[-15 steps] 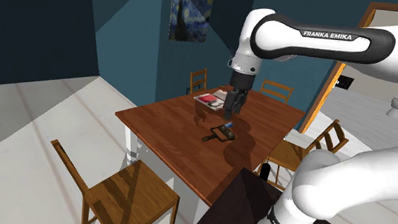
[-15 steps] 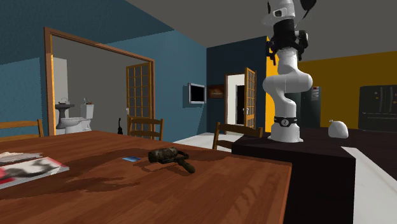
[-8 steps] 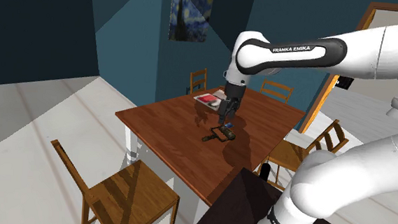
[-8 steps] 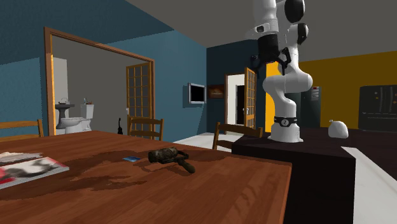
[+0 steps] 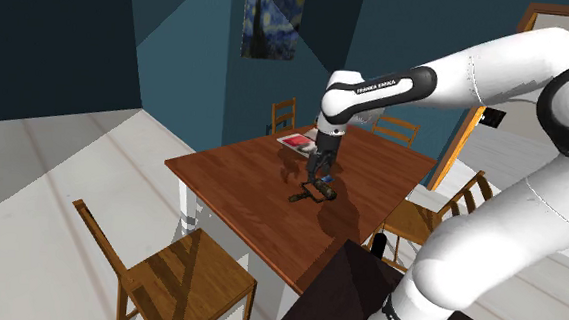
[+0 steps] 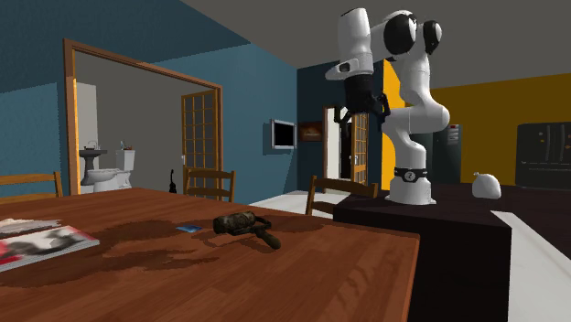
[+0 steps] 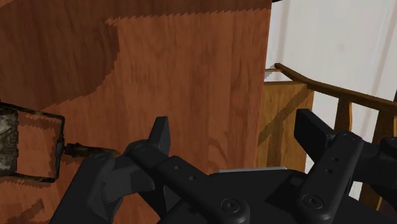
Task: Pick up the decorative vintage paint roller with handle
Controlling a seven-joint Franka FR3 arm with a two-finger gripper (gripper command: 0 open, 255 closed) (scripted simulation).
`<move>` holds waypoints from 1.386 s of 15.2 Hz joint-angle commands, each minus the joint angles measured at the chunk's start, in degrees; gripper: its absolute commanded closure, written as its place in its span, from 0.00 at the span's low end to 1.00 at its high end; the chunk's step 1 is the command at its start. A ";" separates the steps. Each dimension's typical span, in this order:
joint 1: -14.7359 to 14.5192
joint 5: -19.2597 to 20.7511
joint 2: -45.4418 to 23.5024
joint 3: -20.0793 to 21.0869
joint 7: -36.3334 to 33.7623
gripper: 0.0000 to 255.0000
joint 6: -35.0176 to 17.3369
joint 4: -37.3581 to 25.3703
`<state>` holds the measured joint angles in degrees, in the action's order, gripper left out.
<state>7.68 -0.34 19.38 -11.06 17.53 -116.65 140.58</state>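
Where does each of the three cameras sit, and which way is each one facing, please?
Shoulder view: behind the stand, looking down at the table; the arm and gripper show near the paint roller.
Second exterior view: low at the table's edge, facing the stand; the arm shows.
Wrist view: on the hand, facing the table; its open fingers show.
All share the paint roller on the table.

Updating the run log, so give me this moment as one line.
stage: pre-grasp | hand: open, above table | paint roller: lying on table, not held

Glossy reddish wood table (image 5: pixel 241 187)
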 commanded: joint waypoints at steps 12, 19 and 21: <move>4.10 -5.28 -26.40 -6.48 10.76 0.00 -14.85 -11.04; 8.52 -10.80 -41.19 -6.61 16.40 0.00 -18.37 -21.61; 10.09 -12.12 -45.36 -6.31 17.61 0.00 -18.81 -25.22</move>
<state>16.99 -11.82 -23.82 -17.49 34.56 -135.51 117.54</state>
